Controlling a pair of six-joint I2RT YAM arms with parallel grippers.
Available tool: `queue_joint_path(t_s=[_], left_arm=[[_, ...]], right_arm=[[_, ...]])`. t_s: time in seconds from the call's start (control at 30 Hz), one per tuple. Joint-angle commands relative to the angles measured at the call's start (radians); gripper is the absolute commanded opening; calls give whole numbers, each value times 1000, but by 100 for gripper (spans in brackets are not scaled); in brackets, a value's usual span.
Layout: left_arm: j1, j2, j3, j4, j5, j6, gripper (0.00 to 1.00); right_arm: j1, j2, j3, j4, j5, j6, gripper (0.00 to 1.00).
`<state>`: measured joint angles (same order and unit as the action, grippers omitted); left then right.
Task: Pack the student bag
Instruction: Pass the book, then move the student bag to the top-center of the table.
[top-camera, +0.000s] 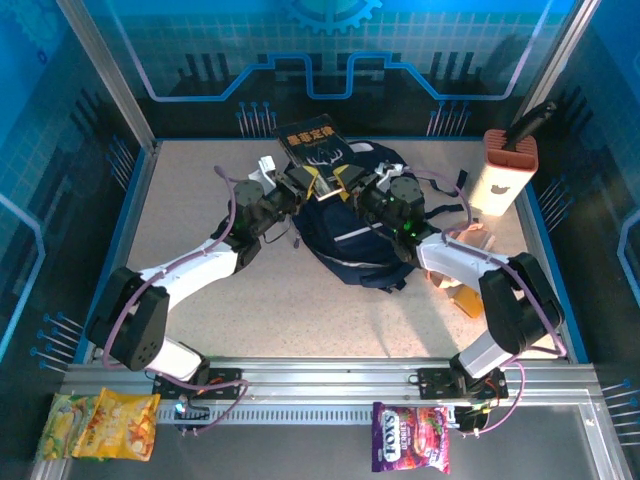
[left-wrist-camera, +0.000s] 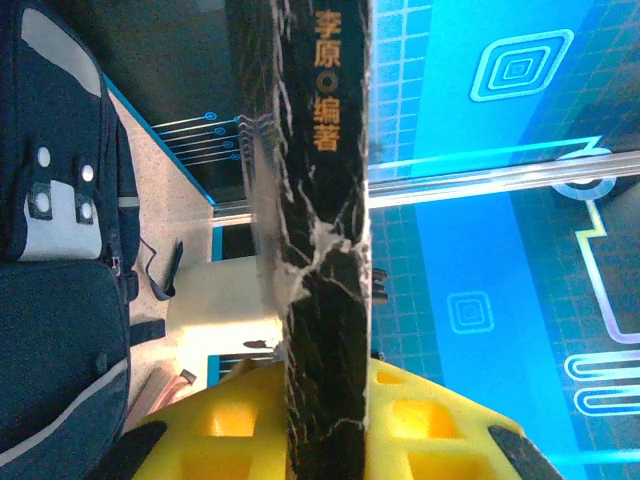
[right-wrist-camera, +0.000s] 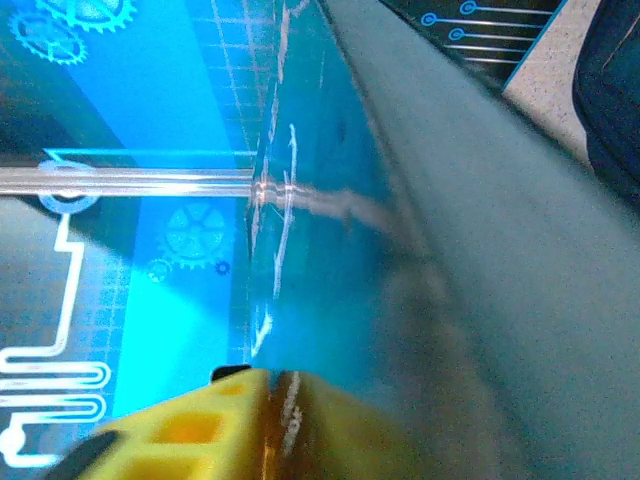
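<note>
Found the student bag (top-camera: 365, 235) lying flat at the middle of the table (top-camera: 180, 210), between the two arms. Observed a black book (top-camera: 312, 148) held roughly flat in the air over the bag's far end. Confirmed the left tool (left-wrist-camera: 325, 400) clamped on the book's spine, yellow fingers (left-wrist-camera: 210, 425) on either side. Noted one yellow pad (right-wrist-camera: 170, 435) of the right tool (top-camera: 350, 182) against the glossy cover, the other pad hidden; cannot tell whether clamped.
</note>
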<state>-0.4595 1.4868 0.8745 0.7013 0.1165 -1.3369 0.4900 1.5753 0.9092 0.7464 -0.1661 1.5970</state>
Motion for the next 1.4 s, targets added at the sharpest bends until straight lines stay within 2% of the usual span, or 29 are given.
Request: queue_joint_path(t_s=[0.0, 0.07, 0.13, 0.17, 0.23, 0.33, 0.53, 0.63, 0.83, 1.0, 1.13, 1.27, 1.37], left_arm=[[-9, 9, 56, 80, 16, 1, 16], [-5, 16, 73, 16, 30, 29, 32], [-2, 26, 103, -101, 42, 100, 52], [-2, 33, 119, -159, 45, 143, 59], [-4, 65, 164, -294, 51, 235, 68], [-5, 151, 231, -395, 111, 325, 76], [-13, 374, 396, -478, 246, 360, 79], [-21, 467, 496, -570, 258, 409, 79], [-24, 563, 612, -871, 105, 511, 80], [-15, 530, 519, -900, 21, 485, 81], [-2, 466, 403, -874, -11, 452, 81], [19, 401, 313, -869, -33, 457, 82], [43, 350, 281, -879, -32, 522, 82]], right_arm=[[-31, 16, 31, 48, -9, -36, 15], [-49, -7, 23, 17, -12, -77, 8], [-72, -53, -2, -28, -3, -135, 4], [-83, -80, -16, -50, 3, -167, 4], [-116, -145, -57, -117, 10, -235, 2], [-178, -245, -103, -227, 14, -321, 2], [-305, -396, -148, -464, -15, -471, 3], [-359, -431, -132, -636, -34, -543, 4], [-424, -426, -111, -836, -82, -632, 4], [-413, -366, -83, -963, -87, -696, 4], [-350, -276, -35, -1016, -75, -750, 4], [-267, -165, 40, -1003, -79, -771, 3], [-230, -112, 87, -967, -95, -769, 3]])
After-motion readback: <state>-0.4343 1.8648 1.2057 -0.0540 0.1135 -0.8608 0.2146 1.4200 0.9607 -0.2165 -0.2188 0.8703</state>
